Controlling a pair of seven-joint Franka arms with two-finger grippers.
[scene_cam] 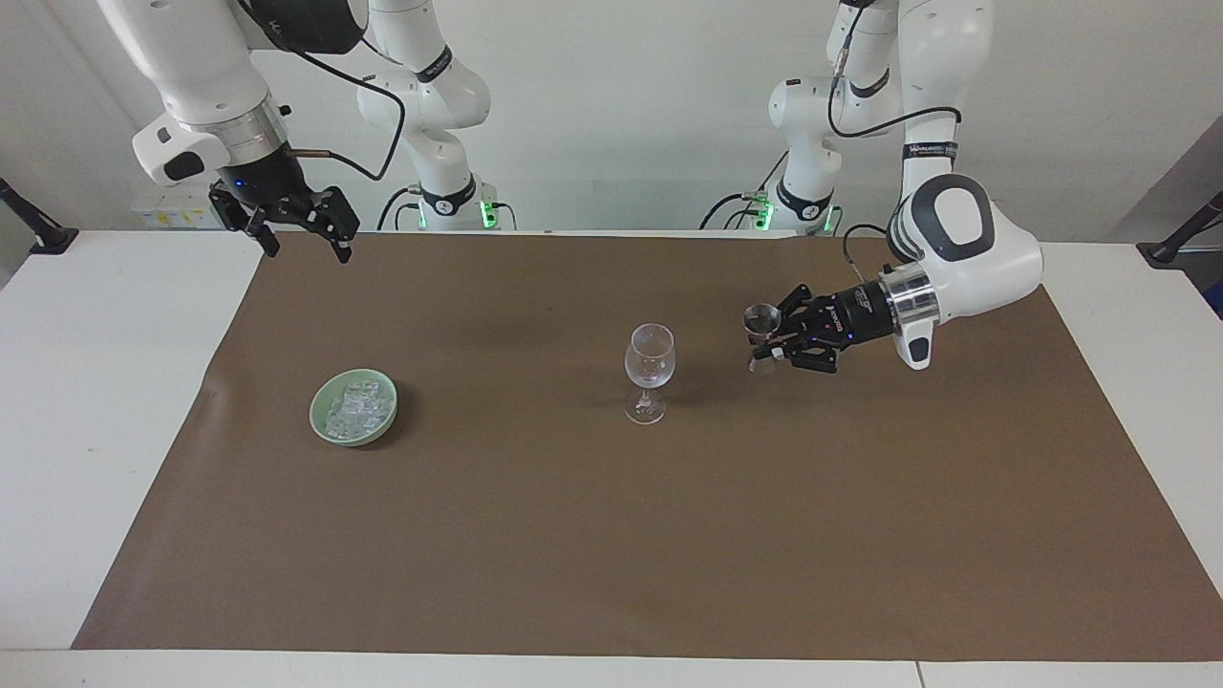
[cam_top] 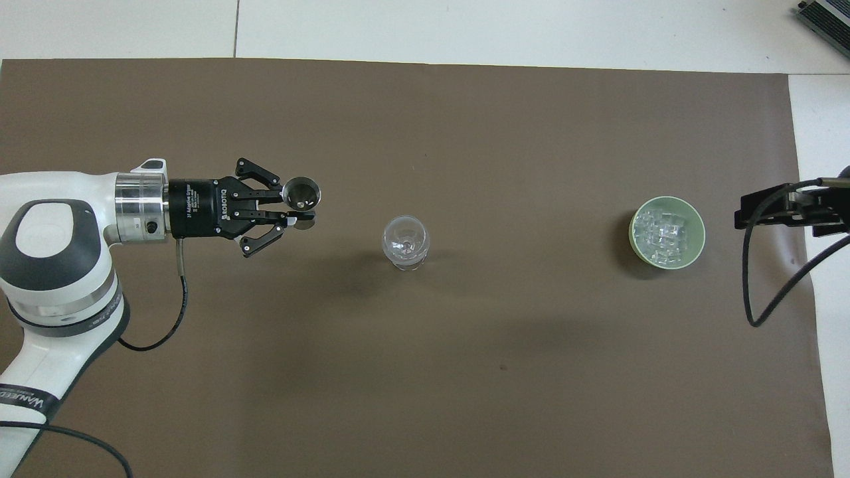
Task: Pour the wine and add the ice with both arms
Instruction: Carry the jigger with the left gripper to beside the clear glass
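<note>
1. Desk [scene_cam: 96,430]: white top, mostly covered by a brown mat [scene_cam: 669,535].
2. Left arm [scene_cam: 955,248]: white, silver wrist ring, black cable; reaches low over the mat at its own end, wrist roughly level, pointing toward the glass.
3. Right arm [scene_cam: 191,86]: white, silver ring, black cable; waits raised at its own end of the desk.
4. Left pincer [scene_cam: 764,346] [cam_top: 300,207]: black, closed on a jigger, up in the air over bare mat, apart from the glass, higher than the bowl in the facing view.
5. Right pincer [scene_cam: 304,239] [cam_top: 783,211]: black, fingers spread wide, holding nothing, pointing down over the mat's edge; only partly seen from overhead.
6. Bowl [scene_cam: 322,420] [cam_top: 634,242]: pale green, round, shallow, on the mat toward the right arm's end, well apart from the glass.
7. Glass [scene_cam: 649,372] [cam_top: 406,243]: clear stemmed wine glass, upright near mat centre, between jigger and bowl; looks empty.
8. Jigger [scene_cam: 760,325] [cam_top: 301,192]: small shiny metal double cone, held about upright, open mouth up; contents can't be told.
9. Ice [scene_cam: 355,409] [cam_top: 663,234]: small clear glassy cubes heaped in the bowl, filling most of it; count can't be told.
</note>
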